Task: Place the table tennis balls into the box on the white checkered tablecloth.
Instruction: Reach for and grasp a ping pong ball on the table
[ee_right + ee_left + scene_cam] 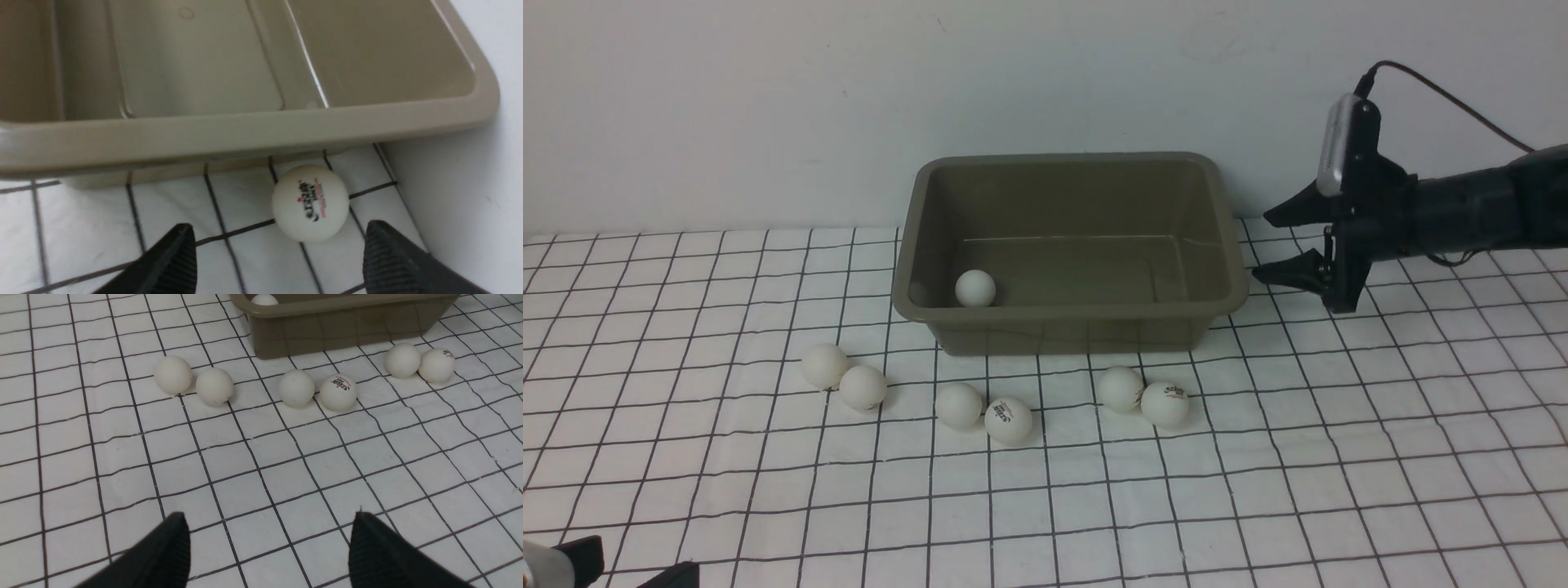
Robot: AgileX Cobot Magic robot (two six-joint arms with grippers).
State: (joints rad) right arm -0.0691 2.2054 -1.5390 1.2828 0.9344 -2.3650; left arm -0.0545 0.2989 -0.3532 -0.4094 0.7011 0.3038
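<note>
Looking through the front camera, I have the box (pixel 1070 327) on the cloth (pixel 1258 490), pushed back near the wall (pixel 768 106). One ball (pixel 975 287) lies inside the box, on its floor by the near left corner.

Six more balls (pixel 958 405) lie on the cloth in front of the box, in three pairs, the two of each pair touching or nearly so. The left pair (pixel 863 387) sits out past the box's near left corner. The middle pair (pixel 1008 420) is in front of its left half, and the right pair (pixel 1165 404) is in front of its right half. The nearer ball of the middle and right pairs shows a dark printed logo.

My right gripper (pixel 1286 245) hangs just beside the box's right rim, pointing at it, with one finger above the other. It is released, jaws spread, and grasps nothing. Its wrist camera shows a logo ball (pixel 310 203) on the cloth against the box's outer right side, partly under the rim and close to the wall. That ball lies just ahead of the right gripper's tips and neither finger touches it.

My left gripper (pixel 269 547) is well apart from the box, on its near left side. It is released too, fingers (pixel 171 547) wide over bare cloth with nothing between them. The three pairs lie between it and the box.
</note>
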